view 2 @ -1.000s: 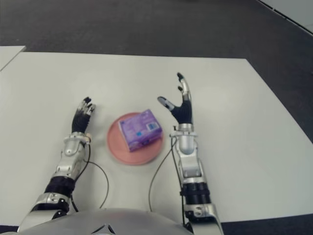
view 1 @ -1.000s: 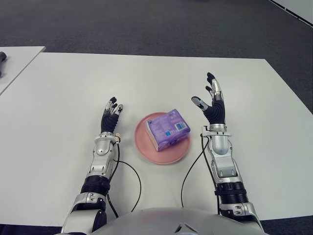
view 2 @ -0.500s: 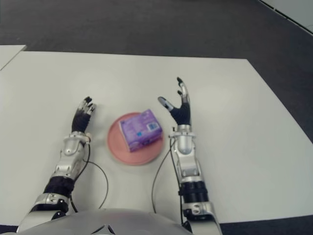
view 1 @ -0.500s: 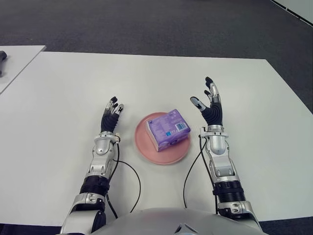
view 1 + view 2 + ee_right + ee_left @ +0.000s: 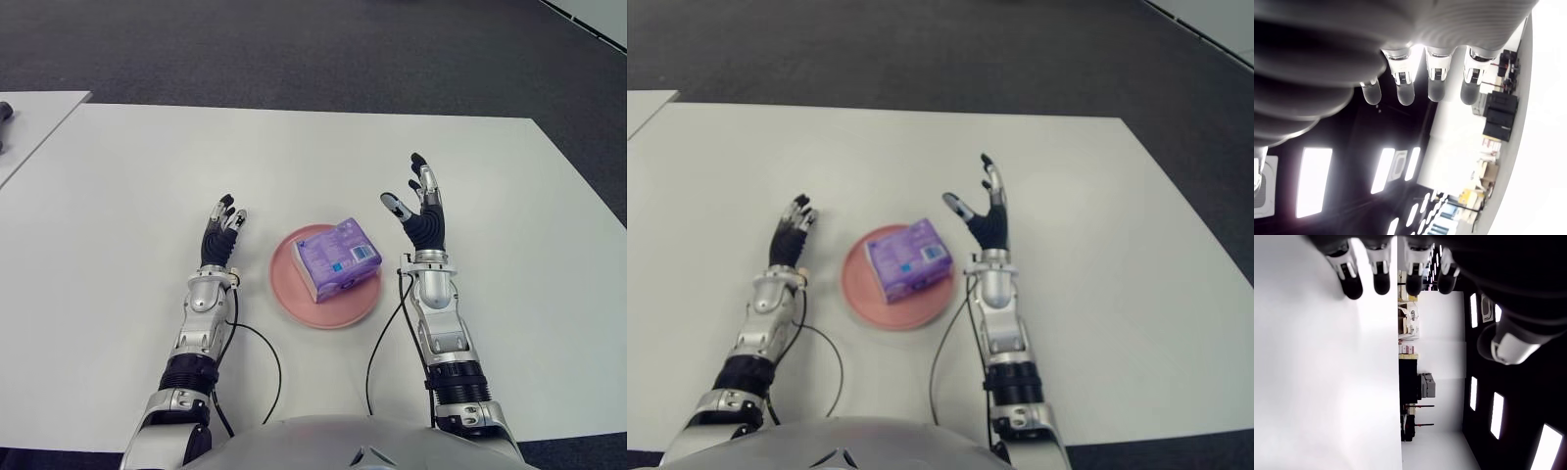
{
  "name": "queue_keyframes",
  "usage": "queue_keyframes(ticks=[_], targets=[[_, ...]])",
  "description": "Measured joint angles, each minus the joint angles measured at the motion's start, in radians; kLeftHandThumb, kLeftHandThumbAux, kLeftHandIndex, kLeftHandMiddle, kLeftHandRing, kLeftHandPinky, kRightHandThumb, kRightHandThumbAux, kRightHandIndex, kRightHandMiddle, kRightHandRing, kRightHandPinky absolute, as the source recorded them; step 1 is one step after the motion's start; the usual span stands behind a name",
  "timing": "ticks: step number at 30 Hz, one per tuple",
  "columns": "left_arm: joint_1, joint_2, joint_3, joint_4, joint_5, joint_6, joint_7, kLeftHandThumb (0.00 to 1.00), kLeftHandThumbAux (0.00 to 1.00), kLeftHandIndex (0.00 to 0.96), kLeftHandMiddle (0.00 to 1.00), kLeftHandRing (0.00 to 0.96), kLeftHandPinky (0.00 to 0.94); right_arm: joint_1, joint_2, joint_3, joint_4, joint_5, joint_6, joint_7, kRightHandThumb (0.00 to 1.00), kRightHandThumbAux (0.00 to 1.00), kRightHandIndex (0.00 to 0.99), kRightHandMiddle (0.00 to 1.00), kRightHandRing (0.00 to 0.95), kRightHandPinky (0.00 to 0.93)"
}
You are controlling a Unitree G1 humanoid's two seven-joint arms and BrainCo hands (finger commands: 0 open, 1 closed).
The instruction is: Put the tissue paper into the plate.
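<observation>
The purple plastic-wrapped pack of tissue paper lies on the round pink plate, between the two hands and touched by neither. The right hand is just right of the plate, fingers spread, holding nothing. The left hand is left of the plate over the white table, fingers extended, empty.

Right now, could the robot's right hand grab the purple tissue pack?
Probably yes. The right hand is open and empty just to the right of the tissue pack lying in the pink plate, with nothing between them.
</observation>
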Motion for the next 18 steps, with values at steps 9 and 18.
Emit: queue_keyframes(ticks=[9,18], targets=[[0.001,0.001,0.001,0.000,-0.004,0.000,0.000,0.000,0.449,0.000,0.000,0.000,0.000,0.000,0.004,0.003,-0.001,-0.002,0.000,-0.002,0.051,0.421,0.000,0.000,0.000,0.000],[0.001,0.002,0.004,0.000,-0.005,-0.003,0.000,0.000,0.441,0.000,0.000,0.000,0.000,0.000,0.006,0.008,-0.001,-0.005,0.000,-0.007,0.051,0.421,0.000,0.000,0.000,0.000]])
